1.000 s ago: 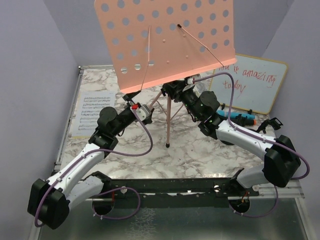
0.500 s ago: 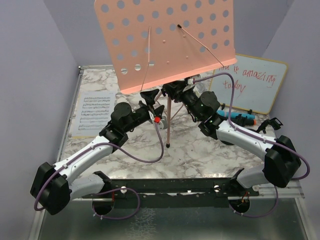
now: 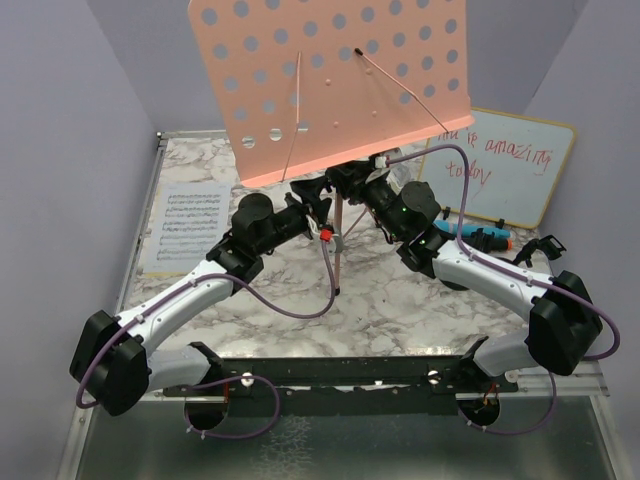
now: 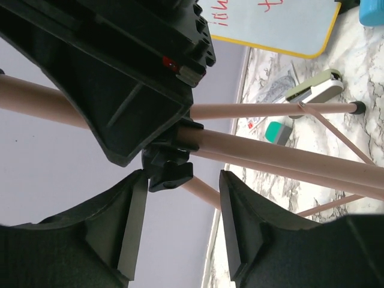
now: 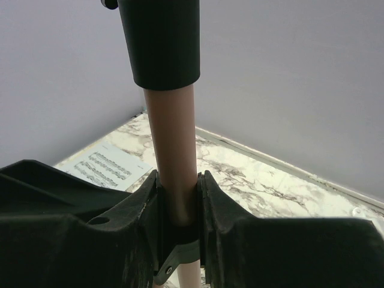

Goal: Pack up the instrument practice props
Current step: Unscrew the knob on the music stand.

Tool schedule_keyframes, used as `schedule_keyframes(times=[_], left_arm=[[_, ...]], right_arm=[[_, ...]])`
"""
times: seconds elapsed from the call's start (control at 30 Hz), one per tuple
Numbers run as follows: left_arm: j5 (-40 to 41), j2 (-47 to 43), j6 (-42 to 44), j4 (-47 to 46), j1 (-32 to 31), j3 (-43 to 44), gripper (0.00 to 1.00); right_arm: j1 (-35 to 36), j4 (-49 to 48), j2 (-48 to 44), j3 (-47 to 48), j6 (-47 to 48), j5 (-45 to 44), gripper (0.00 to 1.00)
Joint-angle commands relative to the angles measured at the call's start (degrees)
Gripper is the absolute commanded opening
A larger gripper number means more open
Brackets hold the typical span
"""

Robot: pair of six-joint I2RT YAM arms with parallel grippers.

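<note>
The pink perforated music rack (image 3: 330,85) stands on tripod legs (image 3: 337,250) mid-table. My right gripper (image 5: 178,180) is shut on its pink pole (image 5: 171,138) just below a black sleeve (image 5: 159,42); in the top view this gripper (image 3: 347,186) sits under the rack's plate. My left gripper (image 4: 183,180) is open, its fingers (image 4: 129,228) on either side of the pole's black clamp knob (image 4: 171,173) without pinching it. A sheet-music page (image 3: 185,225) lies flat at the left. A blue microphone (image 3: 490,240) lies at the right, behind the right arm.
A wood-framed whiteboard (image 3: 500,165) with red writing leans on the back right wall. In the left wrist view, a stapler (image 4: 315,90) and a green eraser (image 4: 277,131) lie near a tripod leg. Purple walls close in on both sides.
My left arm has swung right to the pole beside the right gripper, and its jaws have narrowed round the clamp knob. The right arm and the rack have not moved.
</note>
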State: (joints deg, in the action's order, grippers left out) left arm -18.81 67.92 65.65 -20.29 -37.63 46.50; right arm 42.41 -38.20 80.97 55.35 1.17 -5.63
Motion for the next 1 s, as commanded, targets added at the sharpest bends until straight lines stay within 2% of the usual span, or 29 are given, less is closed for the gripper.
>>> schedule_keyframes(times=[0.0,0.13,0.47,0.7,0.83,0.97], left_arm=[[0.14,0.68,2.43,2.9,-0.26,2.43,0.54],[1.82,1.51,4.38,6.28,-0.3,3.94,0.49],[3.56,2.36,2.79,7.37,-0.26,4.45,0.37],[2.9,2.8,-8.35,8.61,0.28,6.5,0.27],[0.45,2.23,-18.61,9.03,2.12,7.32,0.2],[-1.31,1.33,-27.76,7.03,2.95,5.79,0.18]], right_arm=[[-1.19,10.1,0.54,-0.1,1.38,-1.49,0.0],[-1.19,10.17,0.38,-0.06,1.38,-1.44,0.0],[-1.19,10.16,-0.26,-0.35,1.42,-1.64,0.0],[-1.19,10.22,-0.33,-0.56,1.31,-1.82,0.0],[-1.19,10.11,-0.62,-0.8,1.2,-1.93,0.0],[-1.19,10.25,-0.58,-0.79,1.03,-1.93,0.0]])
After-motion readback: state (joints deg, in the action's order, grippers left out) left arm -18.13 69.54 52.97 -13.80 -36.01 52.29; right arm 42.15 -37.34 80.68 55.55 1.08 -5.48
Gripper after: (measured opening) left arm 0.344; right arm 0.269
